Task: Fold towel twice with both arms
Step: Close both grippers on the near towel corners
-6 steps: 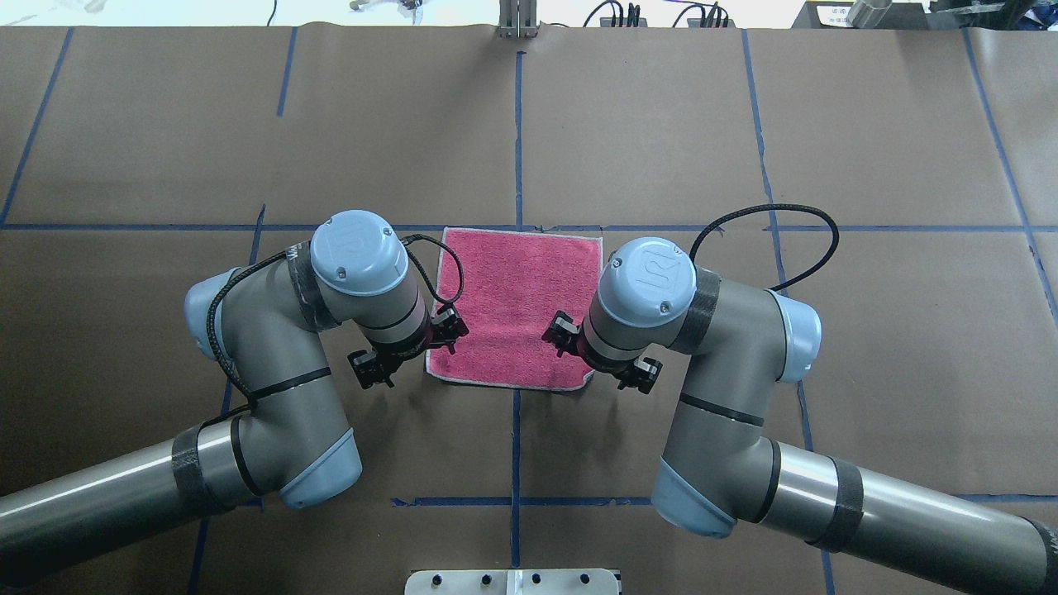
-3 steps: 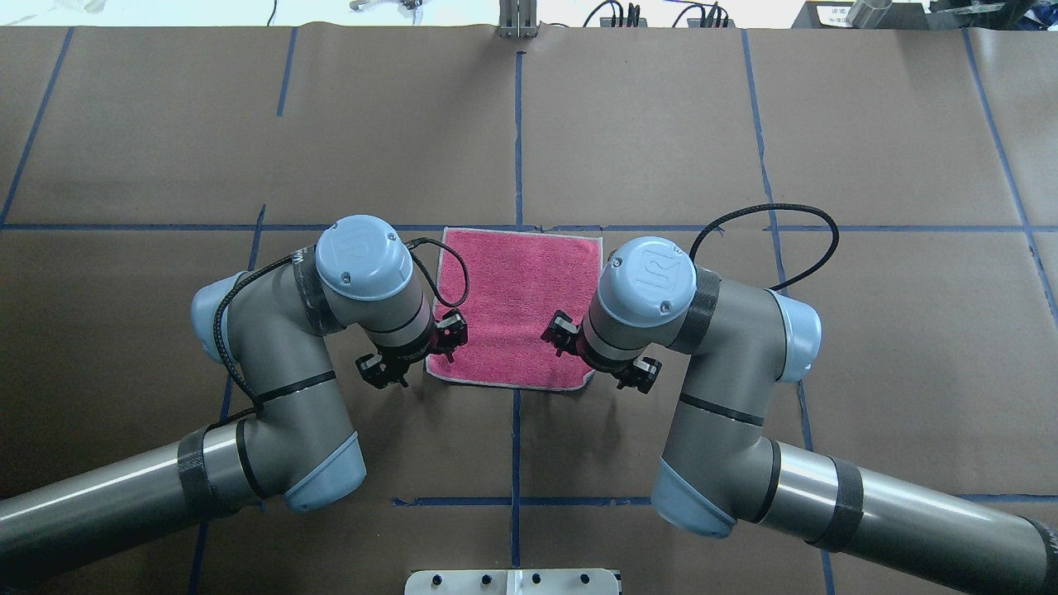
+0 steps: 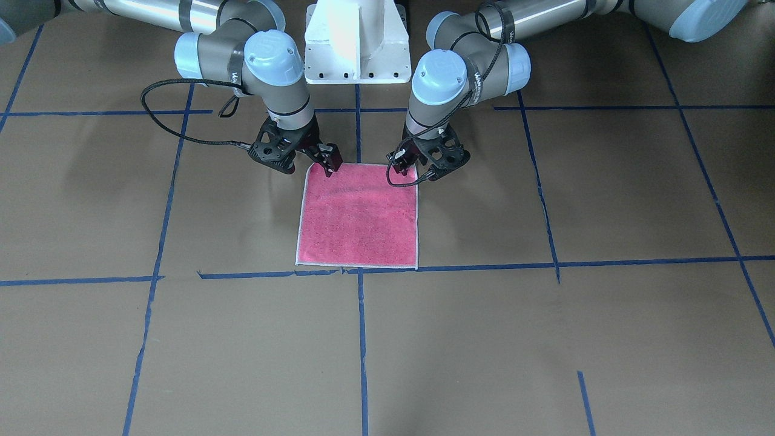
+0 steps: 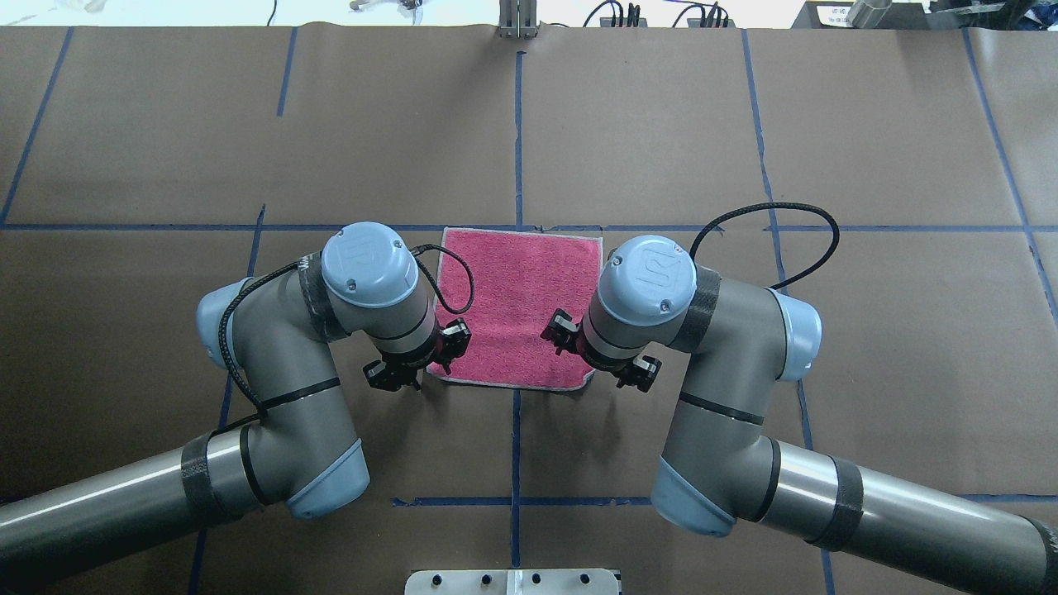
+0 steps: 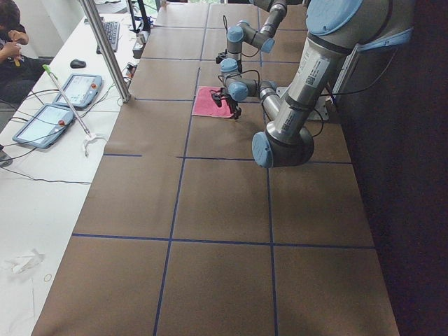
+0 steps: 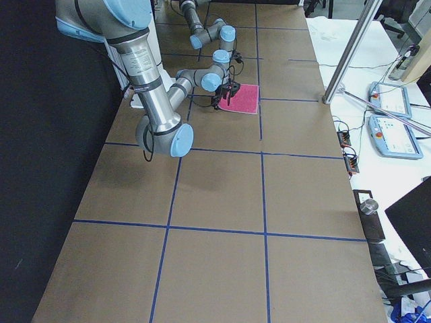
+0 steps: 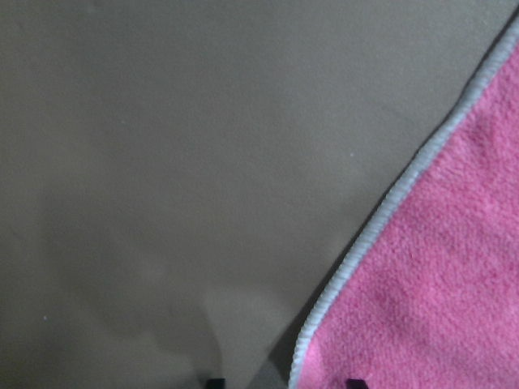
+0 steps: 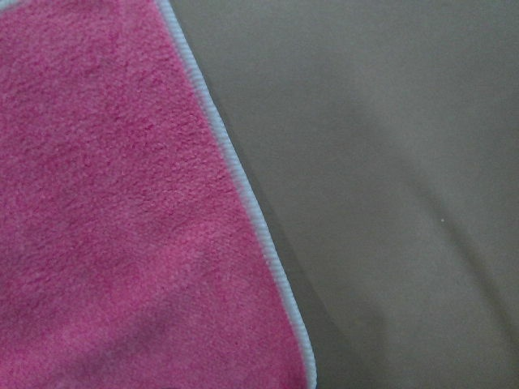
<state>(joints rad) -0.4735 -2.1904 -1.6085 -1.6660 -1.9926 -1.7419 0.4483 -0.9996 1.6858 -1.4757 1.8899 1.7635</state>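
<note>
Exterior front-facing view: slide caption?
Left gripper and right gripper, black two-finger, at robot-side corners of unfolded pink microfibre towel.

- On my feed the left arm [image 4: 281, 388] and right arm [image 4: 727, 388] match — silver-grey tubes, darker grey joint housings.
- Round light-blue joint caps [image 4: 368, 264] carry small screws and an embossed logo.
- Black bands ring the tubes; one wrist band has white lettering I can't read.
- Black braided left cable [image 4: 220, 339] and right cable [image 4: 785, 206] loop outside.
- The left end effector [image 3: 424, 168] and right end effector [image 3: 301, 162] are black linkage frames.
- The pedestal base [image 3: 357, 42] is white — a row of dark holes along its foot.
</note>
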